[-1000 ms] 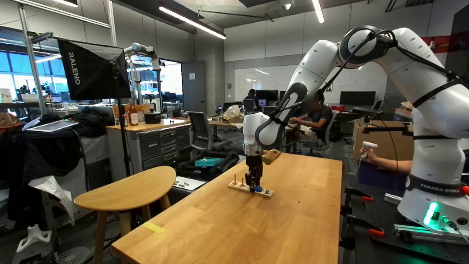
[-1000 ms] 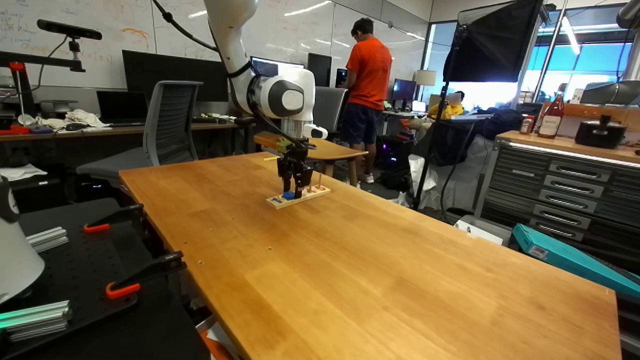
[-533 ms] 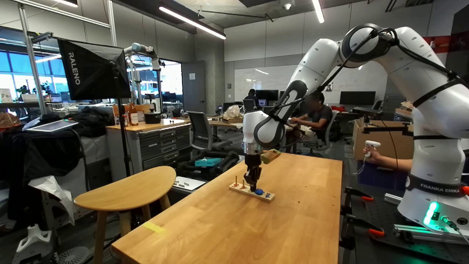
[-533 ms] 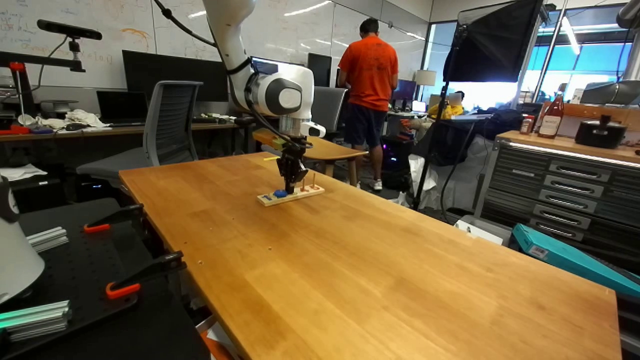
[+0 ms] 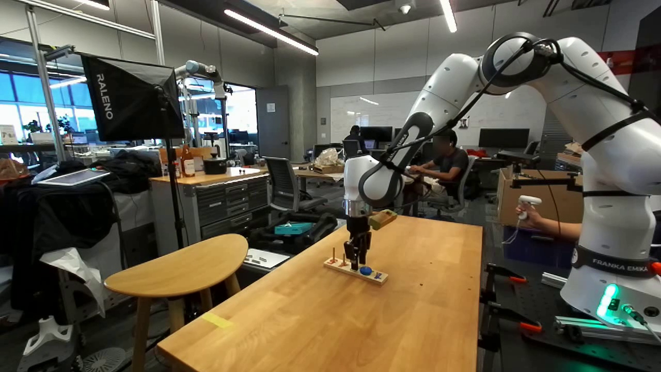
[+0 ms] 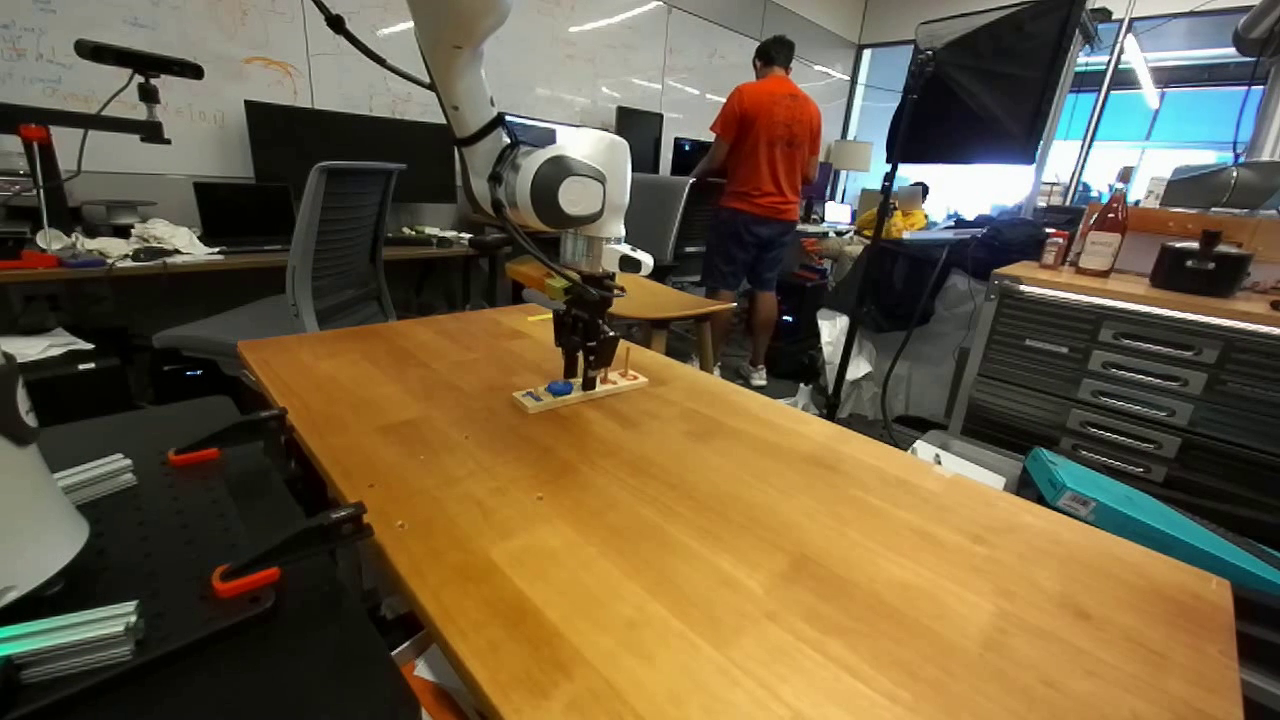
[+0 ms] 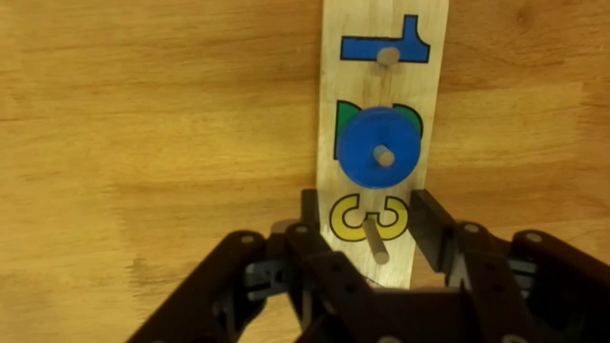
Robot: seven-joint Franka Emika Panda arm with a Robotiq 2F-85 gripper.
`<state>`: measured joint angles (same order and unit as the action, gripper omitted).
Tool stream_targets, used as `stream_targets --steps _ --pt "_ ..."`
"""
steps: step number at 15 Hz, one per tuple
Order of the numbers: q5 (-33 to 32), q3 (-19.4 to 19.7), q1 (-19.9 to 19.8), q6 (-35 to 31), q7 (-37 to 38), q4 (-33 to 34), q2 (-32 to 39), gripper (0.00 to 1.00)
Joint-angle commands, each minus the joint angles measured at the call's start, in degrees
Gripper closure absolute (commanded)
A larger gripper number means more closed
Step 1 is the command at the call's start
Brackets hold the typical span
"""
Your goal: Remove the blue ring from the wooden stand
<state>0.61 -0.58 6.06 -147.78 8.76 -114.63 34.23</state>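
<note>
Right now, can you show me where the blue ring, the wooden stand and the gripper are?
Blue ring (image 7: 360, 150): wrist view, on its top face, left of centre.
Wooden stand (image 7: 352, 83): wrist view, on bare pale wood of its top.
Gripper (image 7: 366, 209): wrist view, midway between its fingertips.

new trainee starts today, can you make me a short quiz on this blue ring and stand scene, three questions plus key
1. Fill the gap: the blue ring sits around a ____ on the wooden stand.
2. In the wrist view, the printed figure partly covered by the ring is: a) blue, b) yellow, c) green?
3. True or false: the gripper is shut on the ring.

Key: 1. peg; 2. c; 3. false, it is open.
</note>
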Motion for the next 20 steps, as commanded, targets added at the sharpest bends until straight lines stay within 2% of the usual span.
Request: stream_targets --steps 1,3,4,12,20 --pt "1.05 -1.01 -0.5 0.53 -0.66 -2.16 -3.17 0.15" --pt "0.89 -1.19 -0.19 0.1 -0.48 -2.93 -3.94 0.01" --pt "0.83 -1.37 -0.03 -0.16 -0.45 -3.57 -4.41 0.0" --pt "1.16 -2.75 -0.13 -1.94 -0.66 -7.77 -5.88 0.0" --pt "0.94 -2.43 -0.09 -4.03 -0.5 -7.2 -4.67 0.0"
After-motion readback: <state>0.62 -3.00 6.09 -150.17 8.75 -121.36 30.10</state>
